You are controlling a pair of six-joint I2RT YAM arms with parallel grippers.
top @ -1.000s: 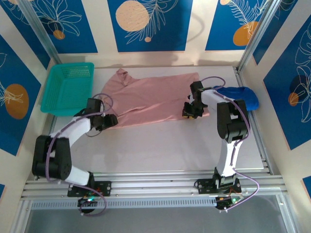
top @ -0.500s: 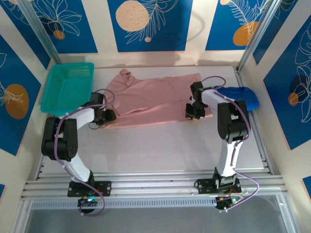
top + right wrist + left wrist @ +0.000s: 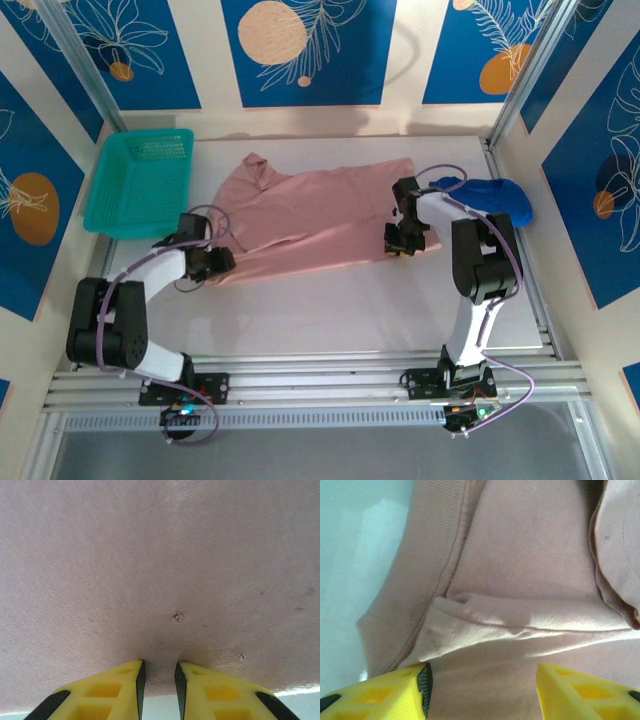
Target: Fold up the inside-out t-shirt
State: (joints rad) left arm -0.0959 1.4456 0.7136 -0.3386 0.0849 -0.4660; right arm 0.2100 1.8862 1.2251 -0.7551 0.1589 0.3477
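Inside-out t-shirt [image 3: 320, 210]: dusty salmon-pink, plain, spread flat on far half of bench [image 3: 340, 310], btw teal basket [image 3: 140, 190] at left and blue garment [image 3: 500, 195] at right. Near edge slants down twd the left; a bunched bit sticks up at far left. Left wrist view: ribbed hem, seam, soft fold across the cloth.

Right tool [image 3: 156, 672] part open on shirt's near right edge, cloth lying flat under the narrow gap. Left tool [image 3: 482, 680] released, fingers wide apart over near left corner.

Bench pale grey, smooth. Walls cream w/ blue leaf-print panels [image 3: 300, 50] and orange discs.

Vs 1 sec ago: shirt's left corner sits nearer, whole shirt more skewed. Left tool slightly nearer too; right tool likewise.
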